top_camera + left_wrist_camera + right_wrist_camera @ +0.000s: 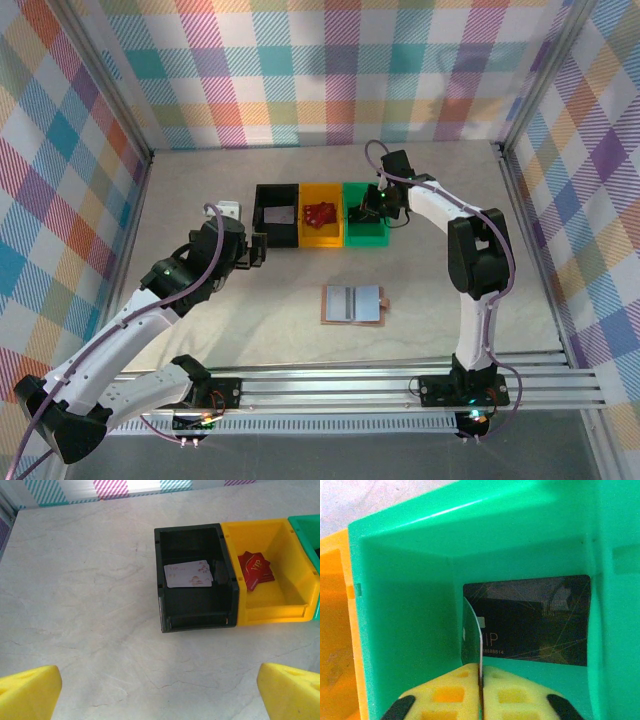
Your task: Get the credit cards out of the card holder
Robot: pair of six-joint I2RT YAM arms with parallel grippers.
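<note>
The card holder (pixel 353 303) lies spread open on the table, tan edge round pale grey panels, away from both grippers. My right gripper (pixel 481 680) reaches into the green bin (pixel 405 605), shut on a thin credit card (pixel 472 635) held edge-on and slightly bowed. A dark card (pixel 535 625) lies flat on that bin's floor behind it. From above, the right gripper (pixel 368 208) hangs over the green bin (pixel 365 228). My left gripper (pixel 160 695) stands wide open with nothing between its fingers, above bare table near the black bin (pixel 195 617). A pale card (pixel 188 574) lies in that bin.
Three bins stand side by side at the back: black (pixel 277 215), yellow (pixel 321 236) and green. Red cards (pixel 255 570) lie in the yellow bin (pixel 272 612). The left gripper (pixel 258 250) is just left of the black bin. Plaid walls close the table in.
</note>
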